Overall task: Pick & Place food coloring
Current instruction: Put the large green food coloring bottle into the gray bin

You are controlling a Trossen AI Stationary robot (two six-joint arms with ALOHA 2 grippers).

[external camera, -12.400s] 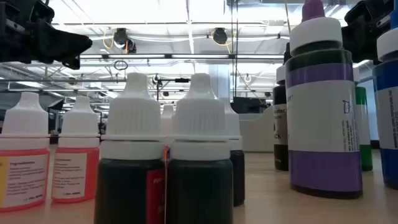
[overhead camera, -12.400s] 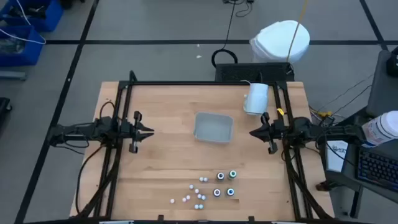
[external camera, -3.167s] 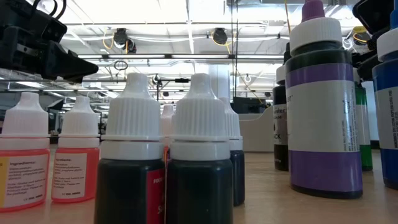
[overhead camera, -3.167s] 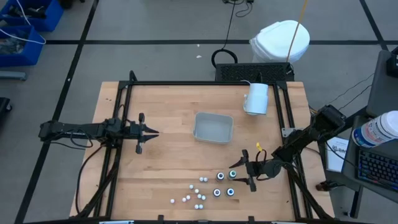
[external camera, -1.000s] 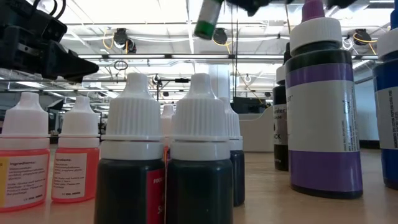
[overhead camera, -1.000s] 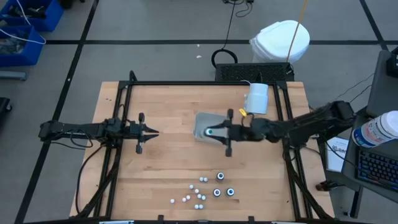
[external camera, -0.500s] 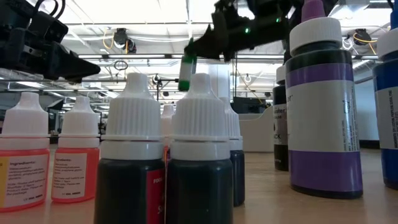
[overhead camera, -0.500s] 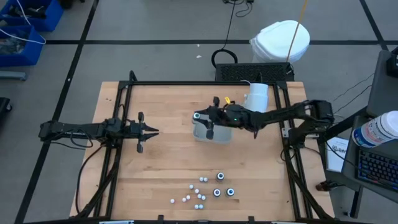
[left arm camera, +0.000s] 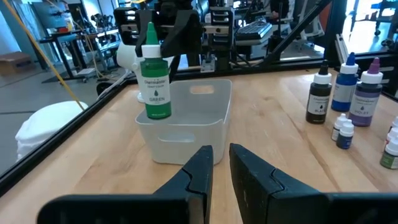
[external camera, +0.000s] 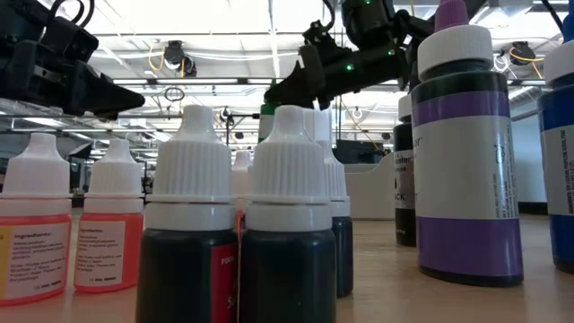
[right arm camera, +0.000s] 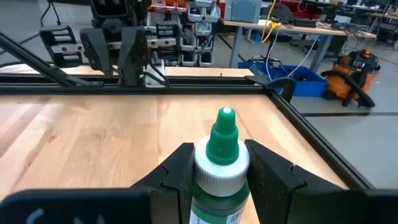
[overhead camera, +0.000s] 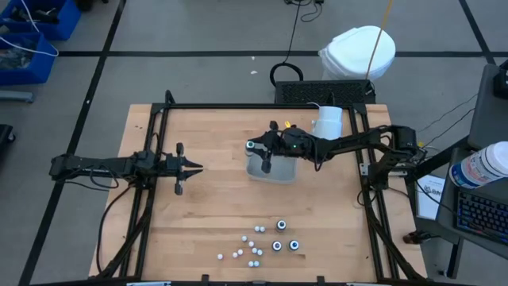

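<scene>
R gripper (overhead camera: 255, 148) clamped on green bottle (left arm camera: 153, 78), upright, hanging over the tray (overhead camera: 274, 170) at its left-arm end, above the rim. L gripper (overhead camera: 190, 168) idle over bare wood well left of tray, fingers (left arm camera: 198, 171) narrow, nothing btwn. Other bottles (overhead camera: 285, 236) and small white-capped ones (overhead camera: 248, 250) grouped near front edge.

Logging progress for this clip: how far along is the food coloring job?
Nothing shows in the tray yet. In hand: the right claw holds the green bottle upright over the tray's edge. Left: three big bottles and the small ones stand on the table. The left claw waits apart.
</scene>
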